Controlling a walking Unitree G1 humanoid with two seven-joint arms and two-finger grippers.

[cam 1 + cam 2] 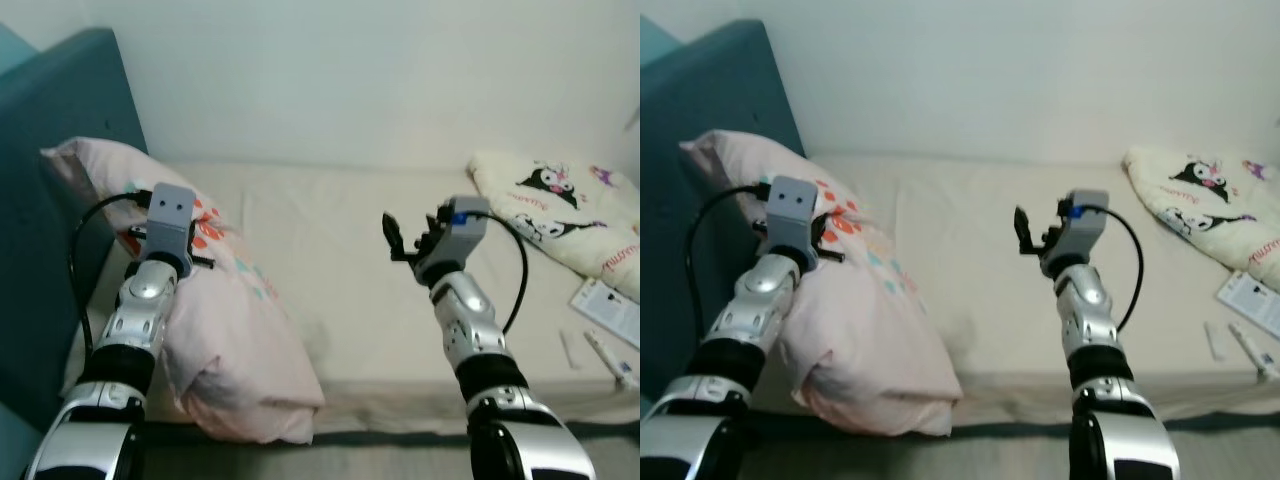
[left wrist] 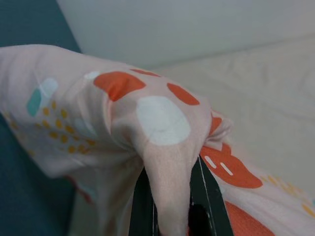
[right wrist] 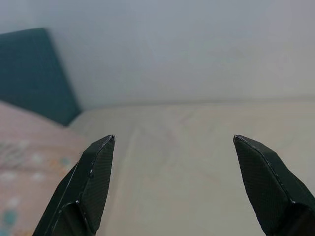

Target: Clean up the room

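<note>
The left gripper [image 2: 170, 206] is pinching the pink pillow [image 1: 235, 330] at frame left; the right gripper [image 3: 174, 182] is hanging spread, empty, mid-frame.

Pink pillow [image 1: 235, 330] with orange and teal spots — held up by the left gripper over the bed's left side, far end against the teal headboard [image 1: 60, 130], top fabric bunched into a fold.

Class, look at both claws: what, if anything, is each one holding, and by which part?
The left claw pinches a raised fold of the pink pillow's patterned cover, near its headboard end. The right claw is open above the bed, holding nothing.
</note>
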